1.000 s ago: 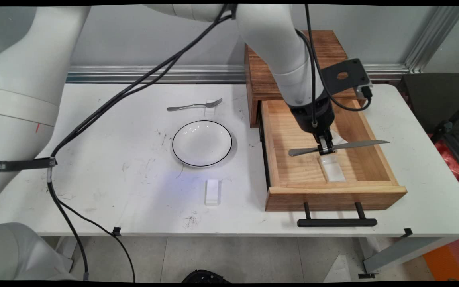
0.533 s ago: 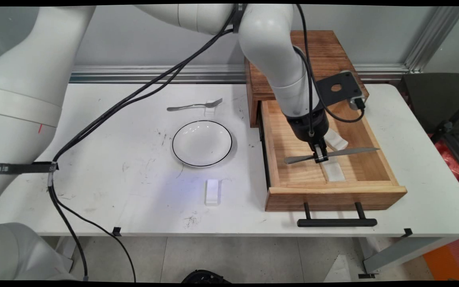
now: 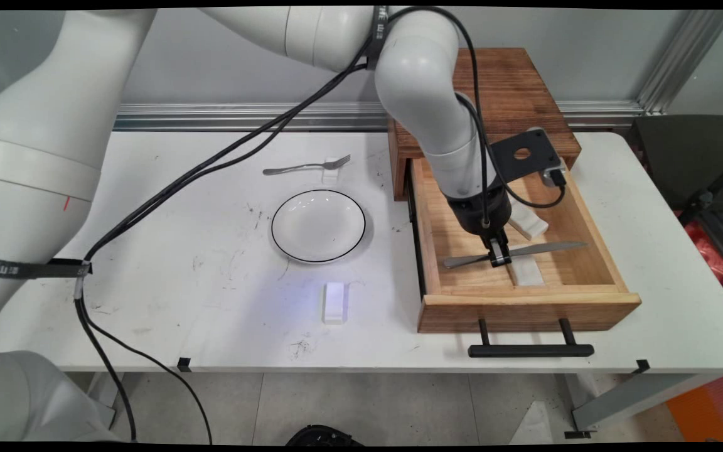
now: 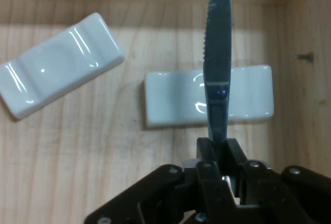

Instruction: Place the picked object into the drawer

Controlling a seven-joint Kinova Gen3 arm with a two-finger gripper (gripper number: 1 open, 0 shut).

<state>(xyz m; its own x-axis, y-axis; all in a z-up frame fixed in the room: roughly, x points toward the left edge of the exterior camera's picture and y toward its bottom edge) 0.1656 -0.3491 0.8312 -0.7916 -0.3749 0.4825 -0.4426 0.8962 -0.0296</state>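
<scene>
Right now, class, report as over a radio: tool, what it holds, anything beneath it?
Tool shut on knife. Knife low inside open drawer. Two white rests below it.

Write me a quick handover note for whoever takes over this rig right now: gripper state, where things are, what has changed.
Gripper: shut on the knife, held near its middle, blade lying flat across the open wooden drawer. It has come lower into the drawer over the last second.
In the drawer: two white rests; the knife crosses over one rest, the other rest lies beside it at an angle. Whether the knife touches the rest is unclear.
On the table: a plate, a fork propped on a small white rest behind it, and another white rest in front of the plate.
</scene>
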